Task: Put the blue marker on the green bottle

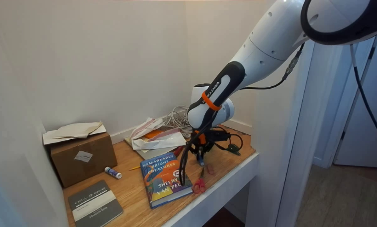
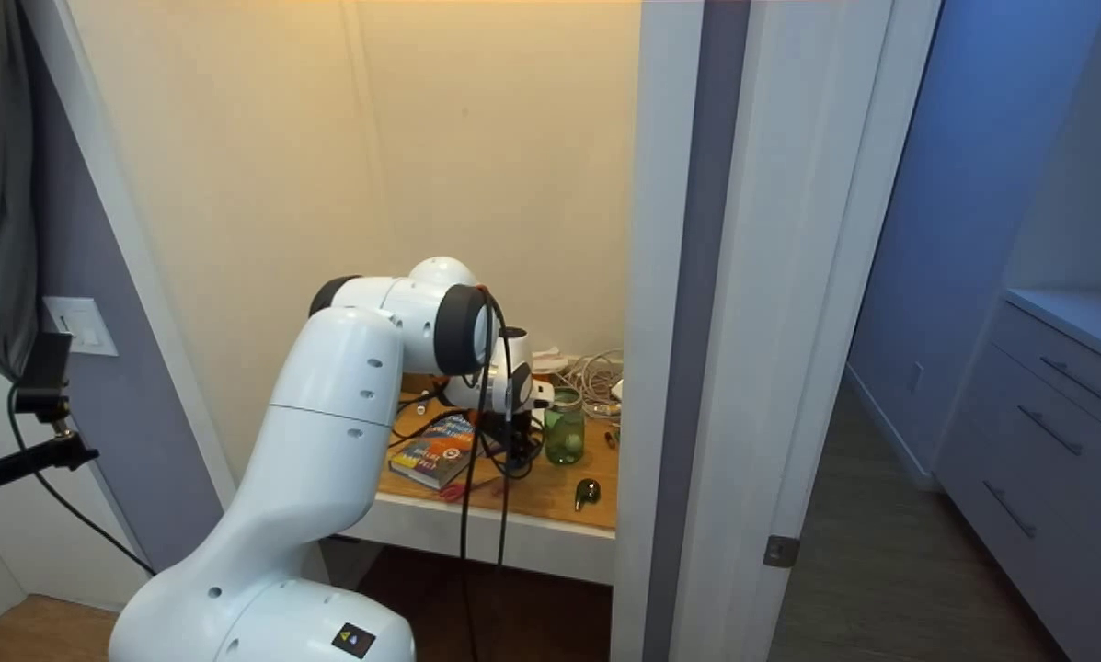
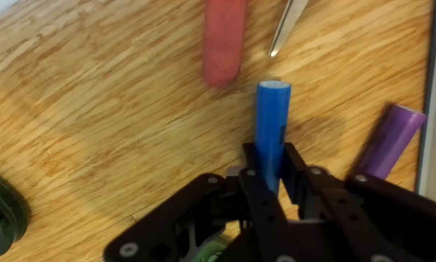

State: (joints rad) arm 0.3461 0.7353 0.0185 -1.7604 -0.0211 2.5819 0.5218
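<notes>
My gripper (image 3: 270, 156) is shut on the blue marker (image 3: 272, 112), with one finger on each side of it. The marker's flat end sticks out past the fingertips. In an exterior view the gripper (image 1: 200, 156) points down and the marker (image 1: 201, 161) shows below it, close to the desk; I cannot tell whether it touches. The green bottle (image 2: 564, 437), a see-through jar with a pale band near its top, stands upright just beside the gripper (image 2: 519, 450). A green bit of it shows behind the gripper in the wrist view (image 3: 211, 251). The arm hides it in the remaining exterior view.
A dark green object (image 2: 587, 494) lies near the desk's front edge. Red scissors (image 1: 199, 186), a pinkish-red piece (image 3: 223, 43), a purple marker (image 3: 392, 142) and a book (image 1: 164, 179) lie near the gripper. A cardboard box (image 1: 84, 157), papers (image 1: 157, 138) and coiled cables (image 1: 177, 119) are farther off.
</notes>
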